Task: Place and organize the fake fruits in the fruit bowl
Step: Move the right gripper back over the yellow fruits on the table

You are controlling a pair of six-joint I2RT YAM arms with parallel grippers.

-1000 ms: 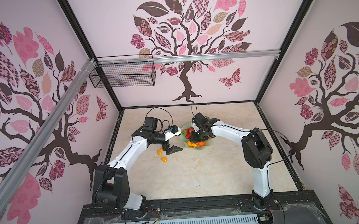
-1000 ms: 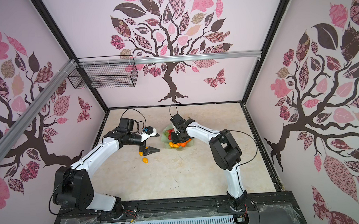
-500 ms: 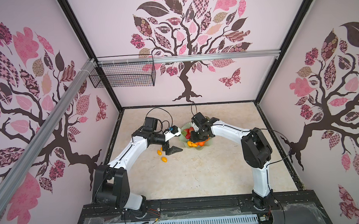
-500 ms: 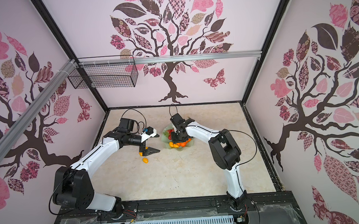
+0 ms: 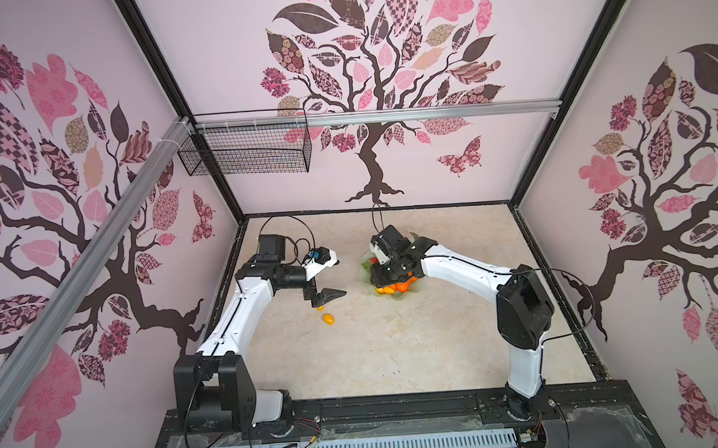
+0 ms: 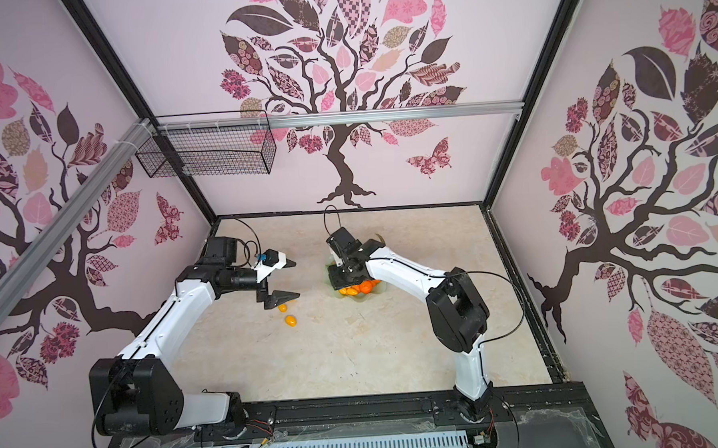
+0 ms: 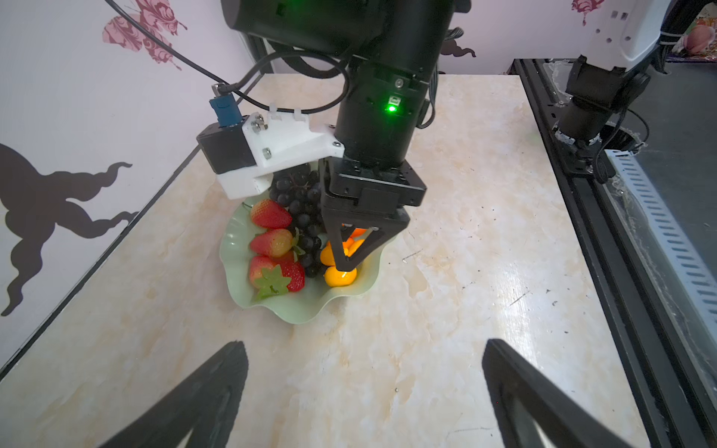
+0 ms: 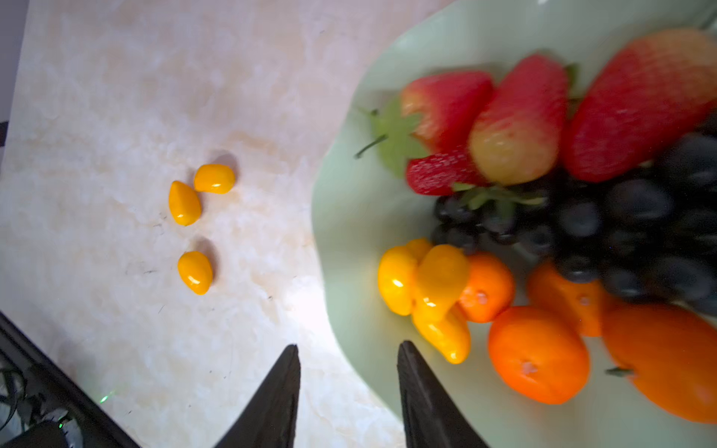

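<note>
Fingers (image 8: 423, 399) of the right gripper (image 7: 346, 264) stand parted and empty just over the fruit bowl (image 7: 232, 248), above the piled kumquats (image 8: 426, 287) at its rim, with tangerines (image 8: 537, 355), strawberries (image 7: 271, 242) and the grape bunch (image 7: 300, 201) lying deeper inside. Outside the bowl, a little way off that rim, three loose kumquats (image 8: 195, 272) lie on the table (image 7: 465, 271), and the left gripper (image 7: 364, 345) hangs near them, spread wide and holding nothing. Likely trouble: a low finger could snag the wavy rim and jolt the bowl, rolling the pile out, or the slick loose ovals may squirt from a pinch.
</note>
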